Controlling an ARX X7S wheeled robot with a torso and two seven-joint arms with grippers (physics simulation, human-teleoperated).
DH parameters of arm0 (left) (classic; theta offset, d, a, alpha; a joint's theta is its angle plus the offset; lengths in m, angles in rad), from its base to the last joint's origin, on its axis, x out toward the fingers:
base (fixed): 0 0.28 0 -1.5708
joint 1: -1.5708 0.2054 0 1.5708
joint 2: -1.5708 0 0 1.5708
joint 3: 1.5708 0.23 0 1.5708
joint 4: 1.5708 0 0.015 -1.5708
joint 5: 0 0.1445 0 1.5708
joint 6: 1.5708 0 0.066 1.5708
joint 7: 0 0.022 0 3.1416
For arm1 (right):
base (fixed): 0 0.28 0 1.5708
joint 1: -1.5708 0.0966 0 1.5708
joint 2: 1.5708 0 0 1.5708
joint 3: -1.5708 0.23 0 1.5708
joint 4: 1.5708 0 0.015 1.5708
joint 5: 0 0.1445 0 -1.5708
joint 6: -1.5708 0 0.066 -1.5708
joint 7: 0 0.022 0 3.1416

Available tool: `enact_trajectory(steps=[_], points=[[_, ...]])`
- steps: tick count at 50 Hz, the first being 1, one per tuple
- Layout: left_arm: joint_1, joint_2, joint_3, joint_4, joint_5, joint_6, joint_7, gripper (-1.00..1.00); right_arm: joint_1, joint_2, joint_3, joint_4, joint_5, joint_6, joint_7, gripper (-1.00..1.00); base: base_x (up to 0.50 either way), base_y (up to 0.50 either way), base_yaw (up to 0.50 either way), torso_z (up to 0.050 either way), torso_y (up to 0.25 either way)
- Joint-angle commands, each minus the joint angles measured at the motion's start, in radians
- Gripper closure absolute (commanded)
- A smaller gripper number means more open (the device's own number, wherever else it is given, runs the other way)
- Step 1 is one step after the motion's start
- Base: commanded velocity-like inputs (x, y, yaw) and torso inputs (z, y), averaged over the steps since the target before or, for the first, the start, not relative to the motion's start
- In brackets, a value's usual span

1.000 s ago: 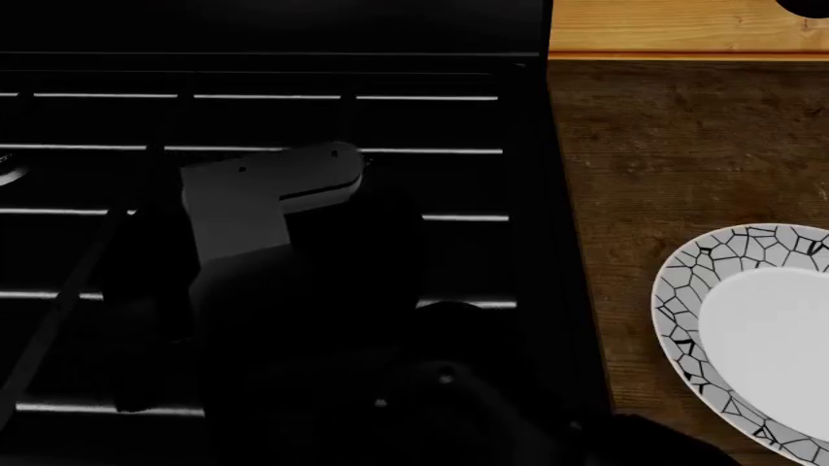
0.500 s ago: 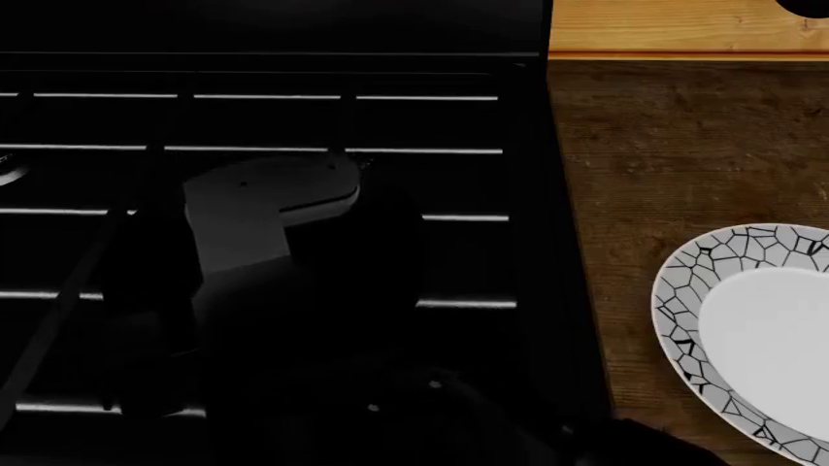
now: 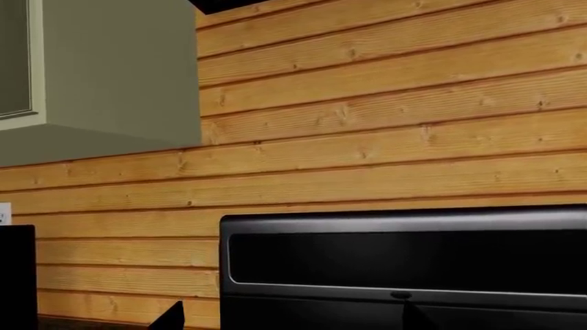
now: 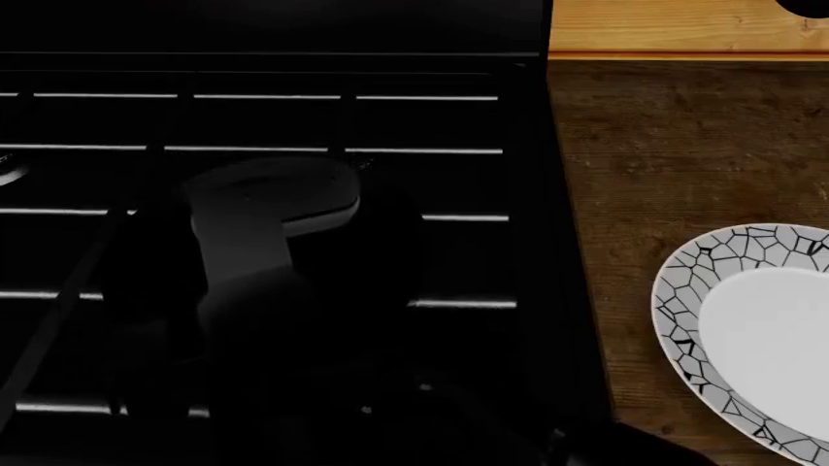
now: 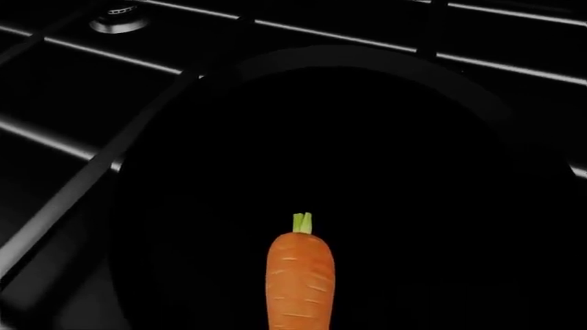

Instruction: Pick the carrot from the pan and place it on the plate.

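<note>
In the right wrist view the orange carrot (image 5: 300, 278) lies in the black pan (image 5: 367, 58), green stem tip pointing away from the camera and tapering end running off the near frame edge. The right gripper's fingers do not show against the black pan, so I cannot tell its state. In the head view my right arm (image 4: 266, 228) reaches over the stove and hides the pan and carrot. The white plate (image 4: 686, 291) with black mosaic rim sits on the wooden counter at the right, partly cut off. My left gripper (image 3: 291, 323) is open and empty, raised and facing the wall.
The black stove with grates (image 4: 259, 149) fills the head view's left and centre. A burner (image 5: 119, 17) lies beyond the pan. A wooden counter (image 4: 647, 155) is right of the stove. The left wrist view shows a plank wall (image 3: 385, 137), a grey-green cabinet (image 3: 110, 69) and a black appliance panel (image 3: 403, 261).
The grey link of my right arm has turned and sunk slightly over the pan. The plate has not moved.
</note>
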Motion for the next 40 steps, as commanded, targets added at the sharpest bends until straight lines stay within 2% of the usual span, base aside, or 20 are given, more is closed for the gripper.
enact_trajectory(steps=[1, 23, 24, 40], points=[[0.005, -0.004, 0.000, 0.002, -0.005, -0.001, -0.005, -1.00, -0.004, -0.003, -0.010, 0.014, -0.006, -0.003, -0.011, -1.00, 0.00, 0.00, 0.00, 0.000, 0.000], [0.022, -0.004, -0.016, 0.008, -0.032, 0.009, -0.029, -1.00, -0.017, -0.006, -0.032, 0.033, -0.011, -0.006, -0.030, -1.00, 0.00, 0.00, 0.00, 0.000, 0.000], [0.025, -0.002, -0.019, 0.009, -0.039, 0.012, -0.035, -1.00, -0.017, -0.004, -0.031, 0.028, -0.012, -0.008, -0.025, 1.00, 0.00, 0.00, 0.00, 0.000, 0.000], [0.030, -0.005, -0.014, 0.013, -0.050, 0.007, -0.051, -1.00, -0.015, 0.002, -0.037, 0.014, -0.015, -0.009, -0.034, 1.00, 0.00, 0.00, 0.00, 0.000, 0.000]])
